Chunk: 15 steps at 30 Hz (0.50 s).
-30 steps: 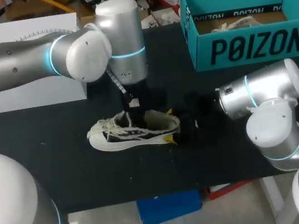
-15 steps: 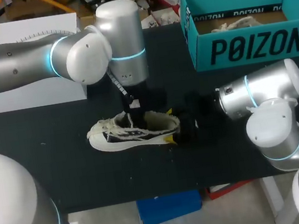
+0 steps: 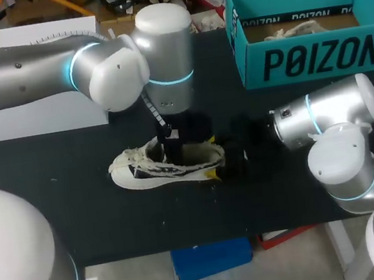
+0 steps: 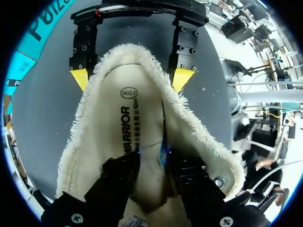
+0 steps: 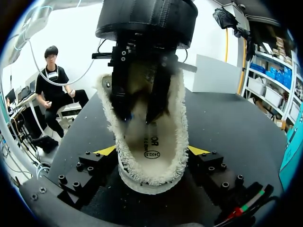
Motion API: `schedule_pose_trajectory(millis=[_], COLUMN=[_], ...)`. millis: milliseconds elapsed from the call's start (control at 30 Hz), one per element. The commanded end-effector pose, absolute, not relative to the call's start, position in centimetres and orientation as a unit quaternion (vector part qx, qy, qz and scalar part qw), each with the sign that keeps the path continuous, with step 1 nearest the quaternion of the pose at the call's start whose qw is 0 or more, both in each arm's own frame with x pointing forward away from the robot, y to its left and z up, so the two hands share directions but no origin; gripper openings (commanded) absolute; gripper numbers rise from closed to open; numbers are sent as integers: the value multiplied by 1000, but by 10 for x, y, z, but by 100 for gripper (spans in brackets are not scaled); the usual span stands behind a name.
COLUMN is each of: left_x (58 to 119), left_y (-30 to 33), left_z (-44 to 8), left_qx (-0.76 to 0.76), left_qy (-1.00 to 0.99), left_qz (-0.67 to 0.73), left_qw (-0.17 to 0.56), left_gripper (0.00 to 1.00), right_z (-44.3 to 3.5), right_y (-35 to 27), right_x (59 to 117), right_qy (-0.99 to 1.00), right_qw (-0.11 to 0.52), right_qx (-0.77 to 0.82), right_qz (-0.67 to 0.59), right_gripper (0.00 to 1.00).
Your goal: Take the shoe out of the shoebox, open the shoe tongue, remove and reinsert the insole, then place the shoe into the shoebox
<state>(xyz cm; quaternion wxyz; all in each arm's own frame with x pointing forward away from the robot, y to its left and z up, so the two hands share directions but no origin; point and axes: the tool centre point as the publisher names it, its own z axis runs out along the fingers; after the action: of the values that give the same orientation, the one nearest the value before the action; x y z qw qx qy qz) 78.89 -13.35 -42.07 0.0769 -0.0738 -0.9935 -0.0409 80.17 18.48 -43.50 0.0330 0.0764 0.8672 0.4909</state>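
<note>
A cream shoe (image 3: 150, 168) with a fuzzy collar lies on its sole on the black table (image 3: 78, 212), toe to the left. My left gripper (image 3: 172, 150) reaches straight down into its opening. In the left wrist view its black fingers (image 4: 118, 177) stand apart over the printed insole (image 4: 128, 118), so the left gripper (image 4: 151, 165) is open; its tips are hidden. My right gripper (image 3: 214, 167) clasps the heel from the right. Its yellow tips (image 5: 106, 150) press both sides of the shoe (image 5: 156, 165). The right gripper (image 4: 131, 78) shows ahead of the heel in the left wrist view.
The open teal shoebox (image 3: 315, 57) stands at the back right with crumpled paper inside. A white box (image 3: 36, 120) sits at the back left, under my left arm. Bare black tabletop lies in front of the shoe.
My left gripper's fingers have parted inside the shoe, and the left wrist has shifted slightly to the right. The shoe and the right arm have stayed put.
</note>
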Motion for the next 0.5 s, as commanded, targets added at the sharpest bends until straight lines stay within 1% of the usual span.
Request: schedule_pose_trajectory(millis=[33,133,200,333,500], left_x=[783,787,789,793,799], left_y=[-130,-125,-122,-118,-114], left_z=[-436,-437,-438,-442,-445], left_qx=[-68,-64,-57,-54,-56], left_qy=[-995,-993,-992,-988,-982], left_qz=[-74,-91,-97,-103,-107], left_qw=[19,-36,-65,-104,-144], left_gripper=[40,38,35,34,36], right_z=[-438,-438,-438,-438,-438], right_y=[185,185,185,185,185], right_x=[803,803,803,803,803], right_qy=[868,868,868,868,868], right_qw=[33,33,33,33,33], right_qx=[77,77,77,77,77], right_qz=[490,490,490,490,490], right_gripper=[0,0,0,0,0])
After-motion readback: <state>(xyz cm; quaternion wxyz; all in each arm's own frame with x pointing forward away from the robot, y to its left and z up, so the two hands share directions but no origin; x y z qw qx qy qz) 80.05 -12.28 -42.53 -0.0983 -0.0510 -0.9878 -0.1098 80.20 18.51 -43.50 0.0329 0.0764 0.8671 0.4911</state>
